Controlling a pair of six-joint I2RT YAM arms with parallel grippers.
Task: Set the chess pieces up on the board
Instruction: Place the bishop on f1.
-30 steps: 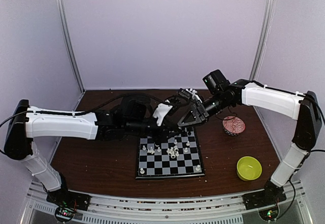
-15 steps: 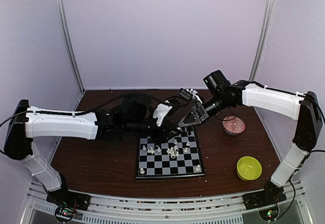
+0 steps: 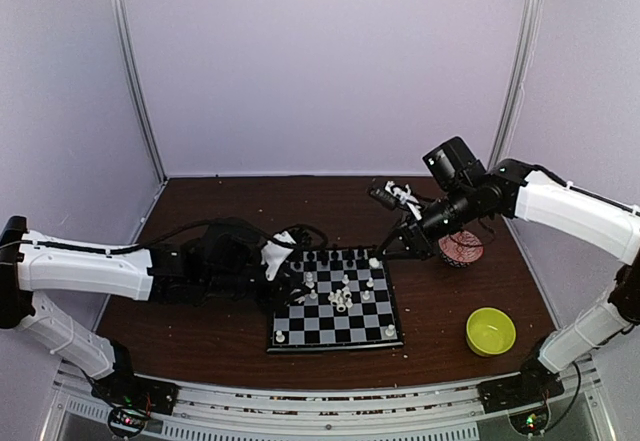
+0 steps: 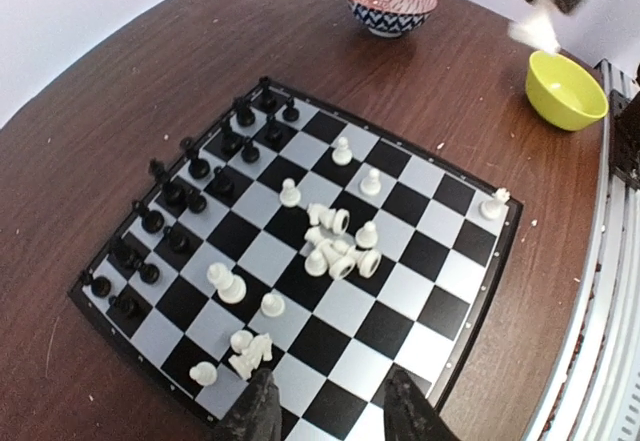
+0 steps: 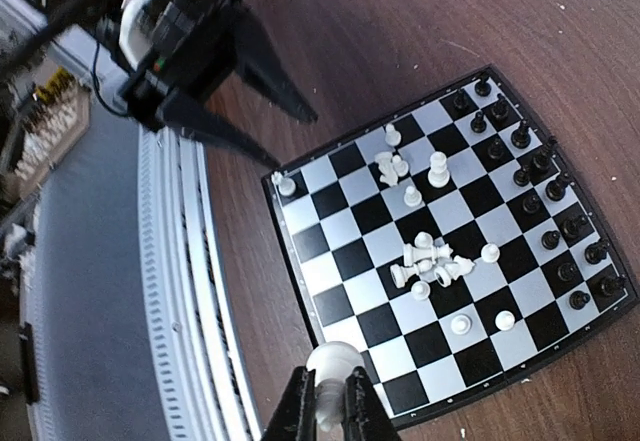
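Observation:
The board (image 3: 335, 345) lies at the table's middle. Black chess pieces (image 3: 335, 258) stand along its far rows. White chess pieces (image 3: 341, 298) lie heaped near its centre, with a few standing singly. My right gripper (image 5: 328, 401) is shut on a white chess piece (image 5: 333, 371) and hovers over the board's far right corner (image 3: 374, 262). My left gripper (image 4: 330, 411) is open and empty, low over the board's left edge (image 3: 290, 273), beside a fallen white knight (image 4: 250, 353). In the left wrist view the heap (image 4: 335, 251) sits mid-board.
A red-patterned bowl (image 3: 460, 248) stands right of the board, just behind my right gripper. A yellow-green bowl (image 3: 490, 331) sits near the front right. White rooks (image 3: 390, 331) mark the board's near corners. Pale crumbs dot the brown table.
Both grippers were close together above the board's far edge. The left arm has drawn back left and its jaws have opened. The right gripper has shut on the white piece and moved right.

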